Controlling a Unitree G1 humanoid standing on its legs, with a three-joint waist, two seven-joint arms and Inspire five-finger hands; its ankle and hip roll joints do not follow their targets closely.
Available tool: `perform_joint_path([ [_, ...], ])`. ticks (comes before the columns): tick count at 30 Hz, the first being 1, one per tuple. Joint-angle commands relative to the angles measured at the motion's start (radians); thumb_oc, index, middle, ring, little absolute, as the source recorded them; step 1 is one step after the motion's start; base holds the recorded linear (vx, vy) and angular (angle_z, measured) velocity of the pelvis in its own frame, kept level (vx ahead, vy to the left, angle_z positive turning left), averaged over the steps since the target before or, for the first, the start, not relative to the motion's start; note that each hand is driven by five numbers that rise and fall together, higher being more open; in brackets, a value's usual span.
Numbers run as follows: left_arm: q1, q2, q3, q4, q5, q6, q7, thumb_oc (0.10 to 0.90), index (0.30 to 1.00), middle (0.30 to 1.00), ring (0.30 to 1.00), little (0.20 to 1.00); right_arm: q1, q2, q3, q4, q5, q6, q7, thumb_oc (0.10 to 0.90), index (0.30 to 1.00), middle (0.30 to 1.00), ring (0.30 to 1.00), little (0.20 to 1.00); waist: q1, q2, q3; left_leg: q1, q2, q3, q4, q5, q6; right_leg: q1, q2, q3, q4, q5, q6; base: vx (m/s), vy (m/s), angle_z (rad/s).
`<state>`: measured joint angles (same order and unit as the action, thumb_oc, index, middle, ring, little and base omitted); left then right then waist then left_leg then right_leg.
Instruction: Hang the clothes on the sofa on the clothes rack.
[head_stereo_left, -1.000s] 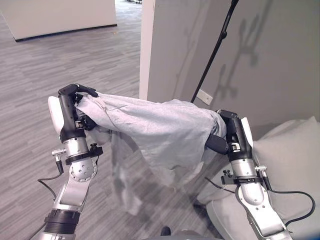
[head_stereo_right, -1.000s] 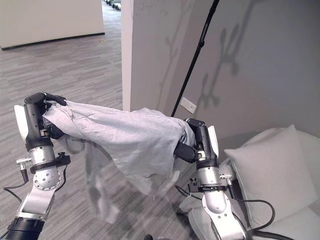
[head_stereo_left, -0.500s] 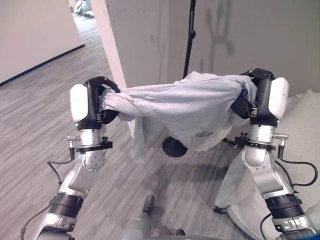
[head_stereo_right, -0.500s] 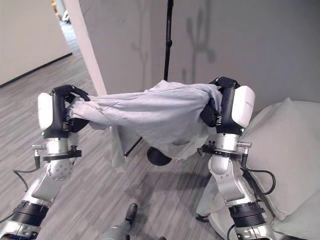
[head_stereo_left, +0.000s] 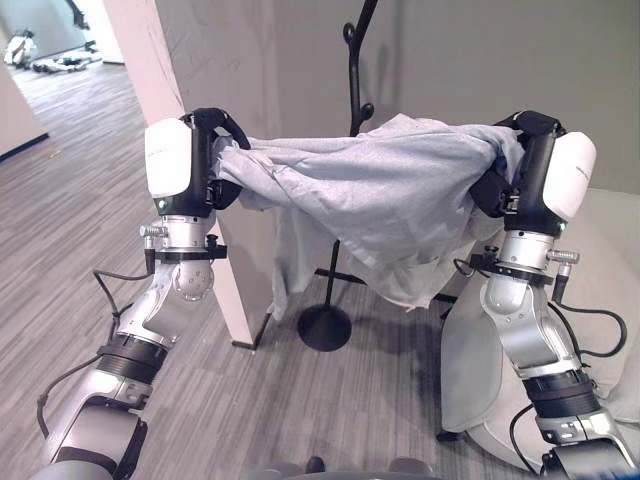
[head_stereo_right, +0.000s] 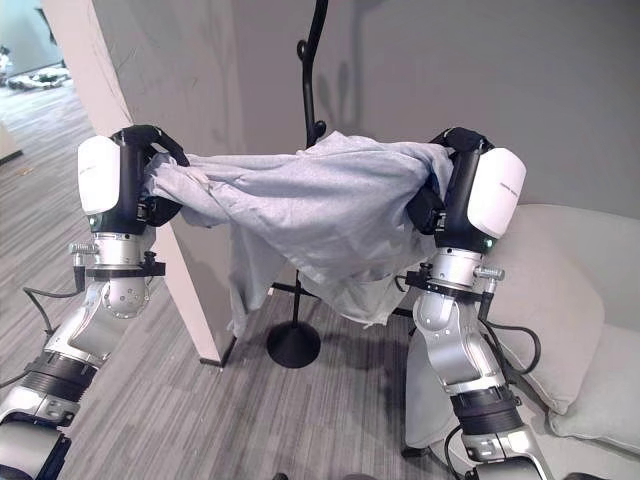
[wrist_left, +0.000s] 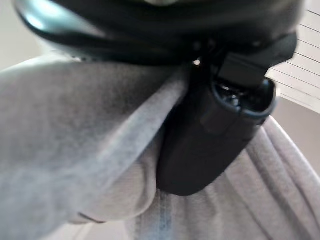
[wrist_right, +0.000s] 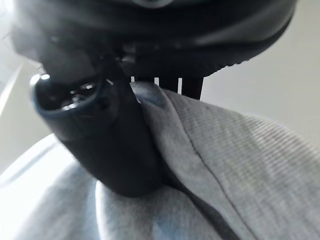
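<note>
Your right hand (wrist_right: 110, 145) has its dark thumb pressed into the grey garment (wrist_right: 235, 170), pinching the fabric.

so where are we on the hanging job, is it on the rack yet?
Done: the grey shirt is off the sofa and lifted. In hand: the left hand and right hand each grip one end, holding it spread in front of the black clothes rack. Left: it is not on a hook yet; the rack's pole rises behind the cloth, so it still has to be draped on and released.
</note>
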<state>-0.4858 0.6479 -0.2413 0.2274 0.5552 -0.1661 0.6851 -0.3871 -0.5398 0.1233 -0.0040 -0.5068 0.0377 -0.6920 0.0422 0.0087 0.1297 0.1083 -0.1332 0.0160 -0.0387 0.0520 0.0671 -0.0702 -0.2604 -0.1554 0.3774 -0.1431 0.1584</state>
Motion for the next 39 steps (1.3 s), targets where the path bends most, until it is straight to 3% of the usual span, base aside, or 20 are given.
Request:
perform_joint_path([
  [1, -0.098, 0.037, 0.001, 0.037, 0.036, 0.047, 0.076, 0.4, 0.3, 0.3, 0.3, 0.3, -0.178, -0.063, -0.018, 0.116, -0.011, 0.0, -0.101, 0.4, 0.3, 0.3, 0.3, 0.3, 0.009, -0.009, -0.124, 0.036, 0.132, -0.074, -0.011, -0.115, -0.046, -0.006, 0.015, 0.015, -0.252, 0.242, -0.005, 0.27, -0.113, 0.11],
  [3, -0.192, 0.039, -0.036, 0.118, 0.049, 0.08, 0.103, 0.4, 0.3, 0.3, 0.3, 0.3, -0.213, -0.069, 0.009, 0.143, -0.013, 0.009, -0.111, 0.4, 0.3, 0.3, 0.3, 0.3, -0.014, -0.018, -0.105, 0.091, 0.154, -0.089, -0.037, -0.137, -0.066, -0.057, 0.01, 0.08, -0.371, 0.324, 0.035, 0.33, -0.124, 0.39],
  [5, -0.219, 0.046, -0.049, 0.136, 0.059, 0.088, 0.111, 0.4, 0.3, 0.3, 0.3, 0.3, -0.223, -0.07, 0.017, 0.14, -0.02, 0.012, -0.11, 0.4, 0.3, 0.3, 0.3, 0.3, -0.019, -0.024, -0.1, 0.112, 0.162, -0.094, -0.047, -0.147, -0.073, -0.061, 0.014, 0.104, -0.395, 0.35, 0.044, 0.28, -0.108, 0.1],
  [8, -0.308, 0.08, -0.104, 0.201, 0.086, 0.111, 0.12, 0.4, 0.3, 0.3, 0.3, 0.3, -0.242, -0.08, 0.045, 0.153, -0.02, -0.001, -0.098, 0.4, 0.3, 0.3, 0.3, 0.3, -0.025, -0.065, -0.112, 0.154, 0.185, -0.108, -0.049, -0.18, -0.099, -0.039, 0.004, 0.124, -0.403, 0.393, 0.062, 0.36, -0.184, 0.29],
  [10, -0.323, 0.104, -0.113, 0.227, 0.079, 0.111, 0.113, 0.4, 0.3, 0.3, 0.3, 0.3, -0.252, -0.108, 0.079, 0.158, -0.01, -0.035, -0.063, 0.4, 0.3, 0.3, 0.3, 0.3, -0.029, -0.068, -0.152, 0.181, 0.284, -0.098, -0.049, -0.182, -0.138, -0.018, 0.047, 0.078, -0.376, 0.329, 0.05, 0.46, -0.266, 0.42],
  [11, -0.323, 0.104, -0.113, 0.229, 0.078, 0.11, 0.113, 0.4, 0.3, 0.3, 0.3, 0.3, -0.253, -0.109, 0.08, 0.161, -0.009, -0.038, -0.063, 0.4, 0.3, 0.3, 0.3, 0.3, -0.031, -0.062, -0.154, 0.181, 0.293, -0.099, -0.049, -0.185, -0.143, -0.019, 0.055, 0.073, -0.371, 0.322, 0.046, 0.3, -0.245, 0.08],
  [12, -0.34, 0.119, -0.125, 0.241, 0.075, 0.111, 0.118, 0.4, 0.3, 0.3, 0.3, 0.3, -0.265, -0.131, 0.099, 0.168, 0.0, -0.055, -0.061, 0.4, 0.3, 0.3, 0.3, 0.3, -0.032, -0.05, -0.169, 0.171, 0.355, -0.098, -0.035, -0.153, -0.162, -0.012, 0.092, 0.04, -0.348, 0.276, 0.024, 0.27, -0.248, 0.04],
  [13, -0.36, 0.124, -0.138, 0.254, 0.075, 0.115, 0.119, 0.4, 0.3, 0.3, 0.3, 0.3, -0.28, -0.139, 0.111, 0.177, 0.009, -0.065, -0.066, 0.4, 0.3, 0.3, 0.3, 0.3, -0.04, -0.041, -0.178, 0.155, 0.381, -0.112, -0.014, -0.129, -0.169, -0.005, 0.122, 0.031, -0.343, 0.261, 0.007, 0.26, -0.246, 0.1],
  [14, -0.365, 0.124, -0.141, 0.257, 0.074, 0.116, 0.12, 0.4, 0.3, 0.3, 0.3, 0.3, -0.283, -0.14, 0.111, 0.181, 0.011, -0.067, -0.068, 0.4, 0.3, 0.3, 0.3, 0.3, -0.042, -0.039, -0.179, 0.15, 0.385, -0.116, -0.012, -0.129, -0.172, -0.006, 0.125, 0.027, -0.344, 0.26, 0.004, 0.27, -0.223, 0.17],
  [15, -0.392, 0.146, -0.16, 0.284, 0.07, 0.126, 0.121, 0.4, 0.3, 0.3, 0.3, 0.3, -0.312, -0.158, 0.126, 0.195, 0.029, -0.078, -0.081, 0.4, 0.3, 0.3, 0.3, 0.3, -0.037, -0.036, -0.188, 0.121, 0.41, -0.127, 0.059, -0.047, -0.185, 0.021, 0.162, 0.024, -0.359, 0.25, -0.011, 0.25, -0.207, 0.22],
  [16, -0.407, 0.162, -0.165, 0.296, 0.067, 0.135, 0.121, 0.4, 0.3, 0.3, 0.3, 0.3, -0.329, -0.17, 0.132, 0.203, 0.043, -0.084, -0.088, 0.4, 0.3, 0.3, 0.3, 0.3, -0.039, -0.041, -0.185, 0.091, 0.419, -0.138, 0.107, -0.018, -0.19, 0.035, 0.175, 0.021, -0.375, 0.25, -0.024, 0.24, -0.202, 0.13],
  [18, -0.426, 0.181, -0.182, 0.308, 0.076, 0.143, 0.116, 0.4, 0.3, 0.3, 0.3, 0.3, -0.361, -0.195, 0.146, 0.228, 0.048, -0.09, -0.102, 0.4, 0.3, 0.3, 0.3, 0.3, -0.034, -0.049, -0.179, 0.056, 0.419, -0.135, 0.177, 0.017, -0.187, 0.062, 0.184, 0.015, -0.396, 0.242, -0.037, 0.15, -0.126, 0.01],
  [20, -0.456, 0.186, -0.204, 0.33, 0.081, 0.146, 0.117, 0.4, 0.3, 0.3, 0.3, 0.3, -0.395, -0.211, 0.165, 0.26, 0.057, -0.091, -0.112, 0.4, 0.3, 0.3, 0.3, 0.3, -0.033, -0.055, -0.172, 0.039, 0.399, -0.142, 0.188, -0.008, -0.175, 0.073, 0.177, 0.008, -0.408, 0.237, -0.038, 0.12, -0.076, 0.04],
  [21, -0.493, 0.207, -0.225, 0.357, 0.104, 0.163, 0.116, 0.4, 0.3, 0.3, 0.3, 0.3, -0.426, -0.219, 0.184, 0.288, 0.071, -0.091, -0.106, 0.4, 0.3, 0.3, 0.3, 0.3, -0.016, -0.067, -0.169, 0.005, 0.326, -0.161, 0.147, -0.08, -0.16, 0.088, 0.167, 0.014, -0.426, 0.231, -0.042, 0.09, -0.013, 0.12],
  [23, -0.518, 0.219, -0.244, 0.37, 0.116, 0.168, 0.114, 0.4, 0.3, 0.3, 0.3, 0.3, -0.444, -0.231, 0.192, 0.309, 0.079, -0.091, -0.106, 0.4, 0.3, 0.3, 0.3, 0.3, -0.01, -0.077, -0.165, -0.018, 0.279, -0.161, 0.115, -0.116, -0.149, 0.099, 0.155, 0.012, -0.438, 0.232, -0.041, 0.08, 0.002, -0.08],
  [25, -0.597, 0.237, -0.338, 0.467, 0.12, 0.17, 0.103, 0.4, 0.3, 0.3, 0.3, 0.3, -0.526, -0.235, 0.276, 0.447, 0.111, -0.092, -0.11, 0.4, 0.3, 0.3, 0.3, 0.3, 0.025, -0.064, -0.161, -0.066, 0.157, -0.203, 0.01, -0.09, -0.13, 0.122, 0.165, 0.038, -0.454, 0.23, -0.042, 0.08, 0.054, -0.14],
  [28, -0.692, 0.228, -0.421, 0.57, 0.104, 0.171, 0.107, 0.4, 0.3, 0.3, 0.3, 0.3, -0.605, -0.214, 0.326, 0.559, 0.161, -0.107, -0.103, 0.4, 0.3, 0.3, 0.3, 0.3, 0.019, -0.046, -0.162, -0.046, 0.149, -0.219, -0.043, -0.067, -0.118, 0.122, 0.182, 0.046, -0.456, 0.223, -0.047, 0.07, 0.1, -0.39],
  [30, -0.747, 0.207, -0.501, 0.691, 0.087, 0.188, 0.094, 0.4, 0.3, 0.3, 0.3, 0.3, -0.663, -0.203, 0.396, 0.656, 0.206, -0.103, -0.077, 0.4, 0.3, 0.3, 0.3, 0.3, 0.002, -0.042, -0.181, -0.057, 0.15, -0.166, -0.049, -0.057, -0.121, 0.117, 0.167, 0.039, -0.464, 0.222, -0.036, 0.05, 0.125, -0.16],
  [34, -0.754, 0.172, -0.517, 0.769, 0.059, 0.184, 0.077, 0.4, 0.3, 0.3, 0.3, 0.3, -0.697, -0.179, 0.463, 0.74, 0.216, -0.108, -0.039, 0.4, 0.3, 0.3, 0.3, 0.3, -0.005, -0.036, -0.202, -0.052, 0.152, -0.148, -0.049, -0.062, -0.119, 0.109, 0.158, 0.043, -0.465, 0.218, -0.029, 0.04, 0.054, 0.03],
  [39, -0.627, 0.149, -0.453, 0.768, 0.037, 0.161, 0.049, 0.4, 0.3, 0.3, 0.3, 0.3, -0.621, -0.138, 0.502, 0.755, 0.211, -0.124, 0.055, 0.4, 0.3, 0.3, 0.3, 0.3, 0.001, -0.036, -0.201, -0.028, 0.16, -0.133, -0.049, -0.077, -0.115, 0.116, 0.155, 0.061, -0.465, 0.215, -0.029, 0.03, 0.021, -0.01],
])
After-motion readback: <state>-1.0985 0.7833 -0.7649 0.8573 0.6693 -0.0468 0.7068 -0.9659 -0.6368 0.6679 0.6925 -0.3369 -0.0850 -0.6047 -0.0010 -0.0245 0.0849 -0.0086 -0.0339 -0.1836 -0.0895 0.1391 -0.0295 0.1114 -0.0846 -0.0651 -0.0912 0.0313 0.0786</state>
